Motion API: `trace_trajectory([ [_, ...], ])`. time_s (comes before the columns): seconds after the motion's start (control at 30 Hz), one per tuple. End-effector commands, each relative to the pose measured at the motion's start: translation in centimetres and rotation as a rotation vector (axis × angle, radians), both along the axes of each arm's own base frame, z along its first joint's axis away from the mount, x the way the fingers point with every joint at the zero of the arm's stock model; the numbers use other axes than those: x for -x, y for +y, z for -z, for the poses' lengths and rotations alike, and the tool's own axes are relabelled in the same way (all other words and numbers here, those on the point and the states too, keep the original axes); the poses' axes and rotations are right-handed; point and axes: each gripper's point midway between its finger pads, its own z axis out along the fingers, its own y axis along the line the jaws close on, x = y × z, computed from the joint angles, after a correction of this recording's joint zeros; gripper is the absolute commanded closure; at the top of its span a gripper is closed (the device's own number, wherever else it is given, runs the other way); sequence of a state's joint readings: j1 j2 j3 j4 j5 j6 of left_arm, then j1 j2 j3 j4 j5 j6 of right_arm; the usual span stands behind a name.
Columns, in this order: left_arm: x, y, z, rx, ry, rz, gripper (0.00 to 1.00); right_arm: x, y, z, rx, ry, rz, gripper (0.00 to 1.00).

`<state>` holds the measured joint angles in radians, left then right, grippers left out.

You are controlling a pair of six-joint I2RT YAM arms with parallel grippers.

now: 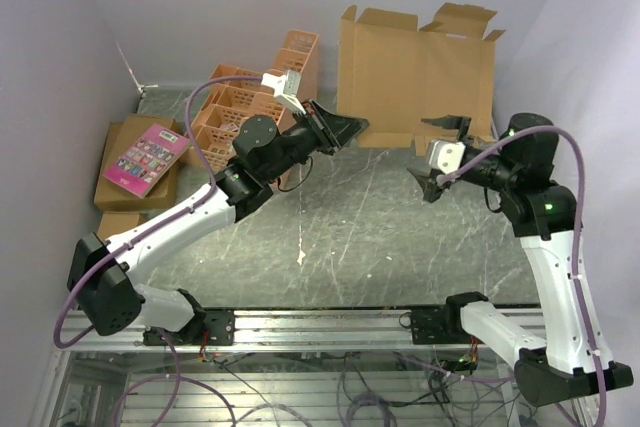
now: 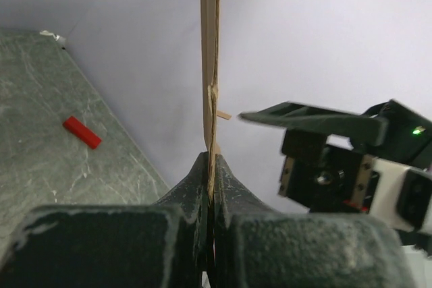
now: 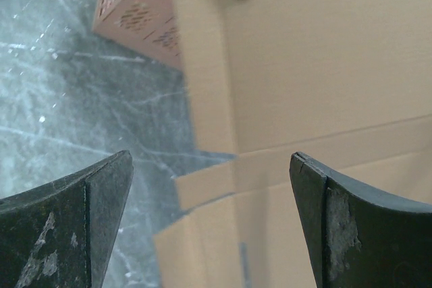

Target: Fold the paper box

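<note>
The paper box (image 1: 415, 77) is a flat brown cardboard sheet with flaps, held in the air well above the table. My left gripper (image 1: 352, 127) is shut on its lower left edge. In the left wrist view the sheet's thin edge (image 2: 210, 45) rises straight up from between the closed jaws of the left gripper (image 2: 210, 160). My right gripper (image 1: 432, 152) hangs open just in front of the sheet's lower right part. In the right wrist view the right gripper (image 3: 210, 166) frames the cardboard (image 3: 324, 65) without touching it.
Orange lattice crates (image 1: 255, 97) stand at the back left, close beside the left arm. A pink book (image 1: 147, 157) lies on brown cartons (image 1: 120, 192) at the far left. A small red block (image 2: 82, 132) lies on the grey table near the wall.
</note>
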<state>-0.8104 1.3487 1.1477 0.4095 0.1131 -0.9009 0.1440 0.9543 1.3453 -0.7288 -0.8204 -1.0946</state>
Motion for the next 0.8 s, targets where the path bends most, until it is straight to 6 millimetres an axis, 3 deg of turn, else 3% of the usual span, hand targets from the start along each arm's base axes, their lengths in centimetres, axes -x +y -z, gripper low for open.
trace_trajectory([
  [0.0, 0.0, 0.3, -3.8, 0.055, -0.086, -0.047, 0.93, -0.8, -0.6, 2.7, 0.079, 0.001, 0.071, 0.00],
  [0.13, 0.0, 0.0, -3.7, 0.037, -0.090, -0.037, 0.93, -2.0, -1.4, 2.4, 0.068, -0.024, 0.148, 0.00],
  [0.27, 0.1, -0.1, -3.6, 0.030, -0.091, -0.032, 0.93, -3.4, -2.3, 0.1, 0.029, -0.084, 0.229, 0.02],
  [0.77, 0.4, -0.5, -2.8, -0.026, -0.103, -0.007, 0.93, -3.2, -2.2, -3.2, -0.005, -0.121, 0.225, 0.26],
])
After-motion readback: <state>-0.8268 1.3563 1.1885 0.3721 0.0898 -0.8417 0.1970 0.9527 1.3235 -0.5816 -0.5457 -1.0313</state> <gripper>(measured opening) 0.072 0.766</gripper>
